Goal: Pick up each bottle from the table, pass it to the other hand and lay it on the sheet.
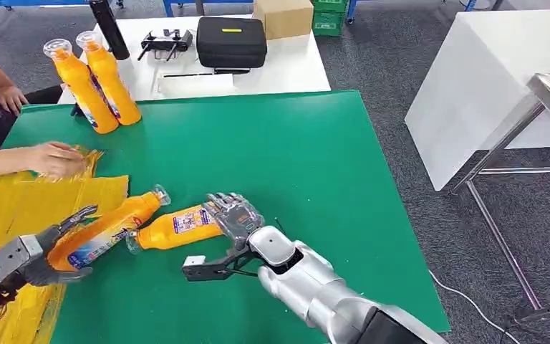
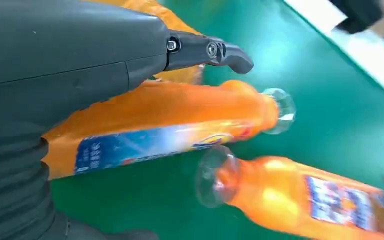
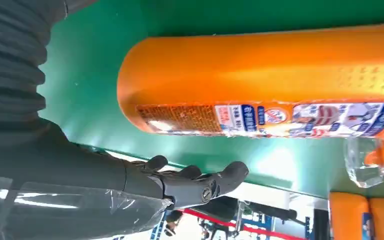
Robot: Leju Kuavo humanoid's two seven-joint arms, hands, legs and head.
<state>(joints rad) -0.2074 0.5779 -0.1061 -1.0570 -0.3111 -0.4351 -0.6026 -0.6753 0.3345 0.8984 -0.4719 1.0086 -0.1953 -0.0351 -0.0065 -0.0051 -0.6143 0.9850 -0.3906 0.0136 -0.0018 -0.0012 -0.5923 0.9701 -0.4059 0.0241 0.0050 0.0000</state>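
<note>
While my left hand (image 1: 39, 254) spreads its fingers (image 1: 79, 215) on either side of the lower body of 1 orange bottle (image 1: 107, 228), that bottle lies tilted with its clear cap (image 1: 160, 193) pointing up the table and its base end at the edge of the yellow sheet (image 1: 14, 208). From my left wrist, a dark finger (image 2: 215, 52) reaches over the top of it, but the hand is open, so I do not grip it. My right hand (image 1: 233, 215) sits at the base end of a 2nd orange bottle (image 1: 175, 228), which lies flat on the green mat (image 1: 279, 158) with its cap end just beside the 1st bottle's neck. My right fingers look spread over the bottle's end; from my right wrist the fingers (image 3: 200, 182) stand apart from the bottle, with green mat between, so I think they grip nothing, though the head view is too crowded to be sure. Farther up the mat, 2 more orange bottles (image 1: 97, 82) stand upright, touching side by side near the far left corner. A person's hand (image 1: 54, 159) rests on the sheet's upper edge. Beyond the mat, a white table (image 1: 286, 68) carries a black case (image 1: 230, 41) and a cardboard box (image 1: 283, 17).
</note>
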